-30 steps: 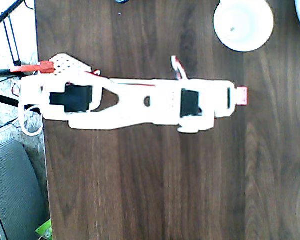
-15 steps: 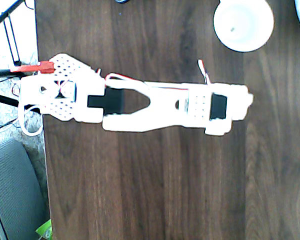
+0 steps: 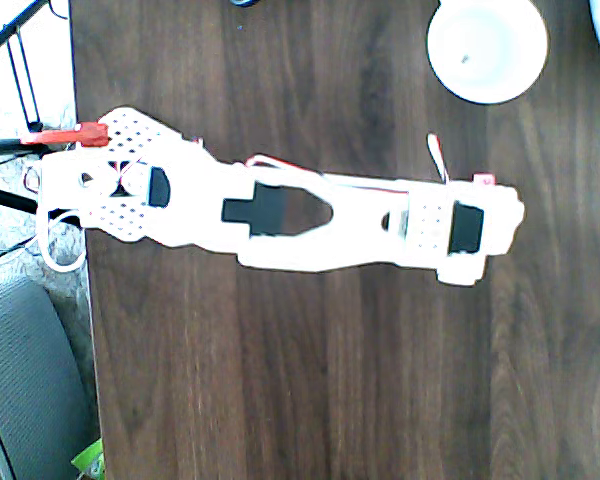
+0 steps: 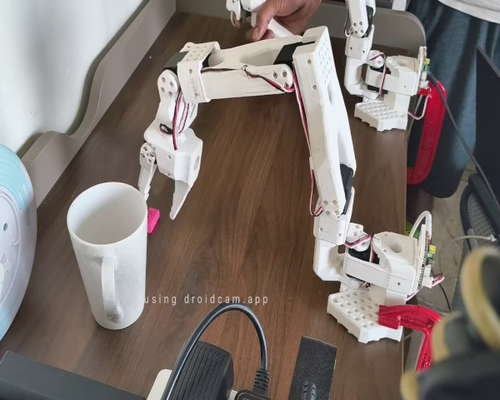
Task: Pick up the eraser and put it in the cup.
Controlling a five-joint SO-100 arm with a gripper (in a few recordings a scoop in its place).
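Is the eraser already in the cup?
No. The eraser lies on the table beside the upright cup, on the cup's side of the open hand.

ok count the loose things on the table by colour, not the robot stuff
White: 1, the cup
Pink: 1, the eraser
Pale blue and white: 1, the round thing cut off at the edge
Total: 3

Dark wood table (image 4: 258,250) beside white wall (image 4: 42,58).
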